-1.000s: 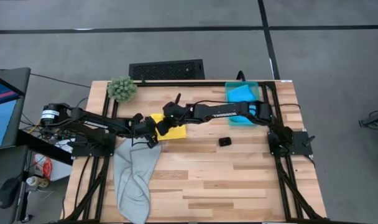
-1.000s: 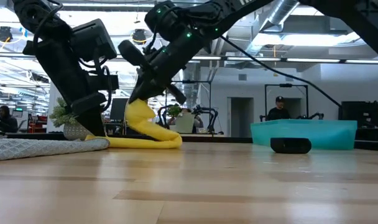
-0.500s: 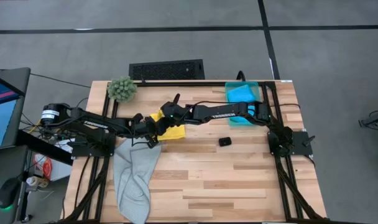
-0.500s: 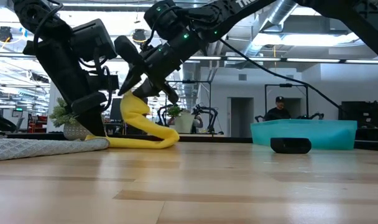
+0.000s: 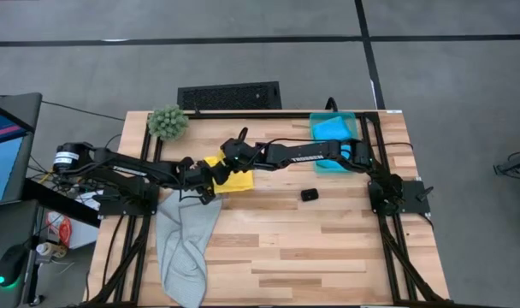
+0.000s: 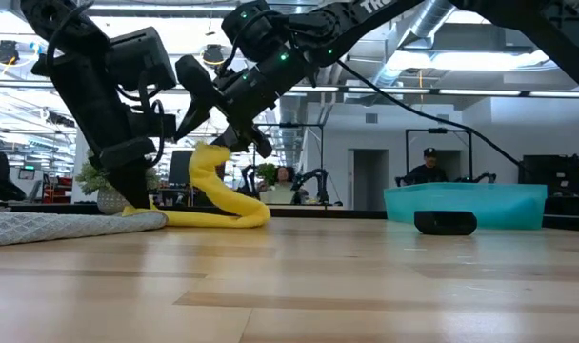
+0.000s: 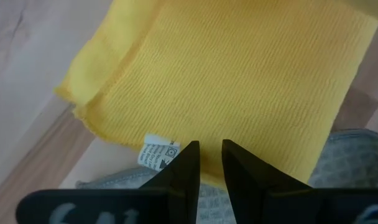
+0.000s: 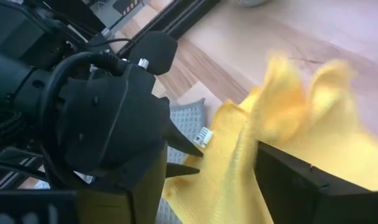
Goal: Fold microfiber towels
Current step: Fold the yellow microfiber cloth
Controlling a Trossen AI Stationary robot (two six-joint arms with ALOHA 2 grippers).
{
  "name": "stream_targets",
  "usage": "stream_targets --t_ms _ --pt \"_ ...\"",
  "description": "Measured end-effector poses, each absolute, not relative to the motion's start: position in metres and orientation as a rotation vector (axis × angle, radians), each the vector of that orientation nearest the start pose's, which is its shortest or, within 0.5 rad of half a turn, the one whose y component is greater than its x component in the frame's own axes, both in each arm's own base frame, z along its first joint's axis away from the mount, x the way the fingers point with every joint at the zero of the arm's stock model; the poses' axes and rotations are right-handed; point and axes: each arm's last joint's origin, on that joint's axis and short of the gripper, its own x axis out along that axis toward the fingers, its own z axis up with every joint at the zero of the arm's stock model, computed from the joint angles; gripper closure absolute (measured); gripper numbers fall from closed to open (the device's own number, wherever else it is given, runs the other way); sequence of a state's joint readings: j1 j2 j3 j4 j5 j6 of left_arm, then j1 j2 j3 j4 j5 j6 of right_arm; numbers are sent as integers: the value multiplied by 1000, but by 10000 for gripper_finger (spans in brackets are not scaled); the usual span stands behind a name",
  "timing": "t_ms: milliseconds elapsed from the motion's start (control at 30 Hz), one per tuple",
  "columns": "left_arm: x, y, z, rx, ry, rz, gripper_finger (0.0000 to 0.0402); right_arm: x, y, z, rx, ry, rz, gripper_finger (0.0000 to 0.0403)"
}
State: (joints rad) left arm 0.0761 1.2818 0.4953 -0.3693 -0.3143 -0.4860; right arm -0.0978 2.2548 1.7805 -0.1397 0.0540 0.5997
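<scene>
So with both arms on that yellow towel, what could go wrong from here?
The right gripper is open at the yellow towel while the left gripper holds it; moving the left arm could tug the cloth and spoil the fold. The grippers are close, so they might collide. The left gripper also sits at the grey towel, which could be snagged and dragged.

A robotics lab or open industrial workspace: exposed ducts (image 6: 432,38) upper right in the low view, a seated person (image 6: 425,167) at centre right, a monitor (image 5: 5,145) at the high view's left edge.
</scene>
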Motion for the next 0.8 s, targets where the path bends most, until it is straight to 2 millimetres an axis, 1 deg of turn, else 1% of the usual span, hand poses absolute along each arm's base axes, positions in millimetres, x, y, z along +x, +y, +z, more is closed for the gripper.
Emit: stream_targets --t_ms 133,333,500,600,667,800 --pt "198 24 140 -300 1018 617 340 509 -52 195 584 548 -323 143" --pt "201 24 140 -301 994 610 340 511 -51 188 586 554 -324 142" --pt "197 22 145 -320 999 590 340 510 -49 189 588 562 -313 142" --pt "190 21 152 -334 1000 608 340 506 -46 195 562 604 -300 142" --pt "183 20 158 -354 999 616 340 498 -43 197 533 687 -310 142" --pt "171 20 174 -394 925 623 340 486 -33 187 440 845 -376 142"
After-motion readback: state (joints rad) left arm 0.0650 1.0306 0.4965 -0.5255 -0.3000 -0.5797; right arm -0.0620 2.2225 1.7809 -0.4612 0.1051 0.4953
